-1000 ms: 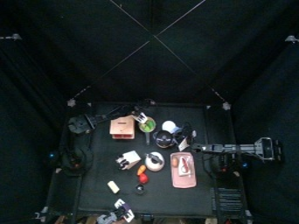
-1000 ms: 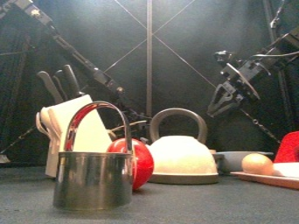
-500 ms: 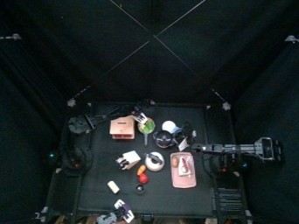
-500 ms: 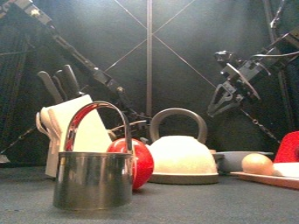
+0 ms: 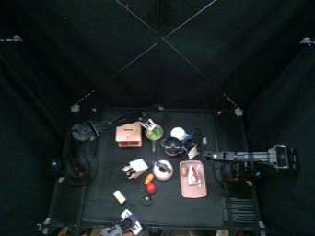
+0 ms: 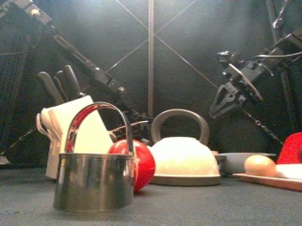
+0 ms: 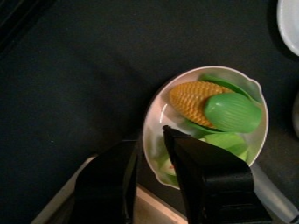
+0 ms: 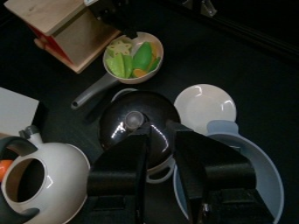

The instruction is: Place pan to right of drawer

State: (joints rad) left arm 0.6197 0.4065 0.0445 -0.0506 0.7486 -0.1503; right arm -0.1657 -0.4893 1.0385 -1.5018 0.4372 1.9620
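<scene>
The pan [image 5: 155,132] is a small white pan holding toy corn and greens. It sits just right of the salmon-orange drawer [image 5: 127,134] at the back of the table. In the left wrist view my left gripper [image 7: 152,140] is open over the pan's pale rim [image 7: 152,105]. The right wrist view shows the pan's grey handle [image 8: 91,89] and the drawer [image 8: 73,33] beside it. My right gripper [image 5: 201,155] is open and empty. It hangs above the table's right side [image 6: 227,99], over a dark lidded pot [image 8: 138,122].
A white plate [image 5: 180,134], the dark pot [image 5: 175,146], a white kettle [image 5: 163,170] and a pink tray [image 5: 192,178] fill the middle and right. At the front stand a metal cup [image 6: 94,177] and a red apple [image 6: 139,163].
</scene>
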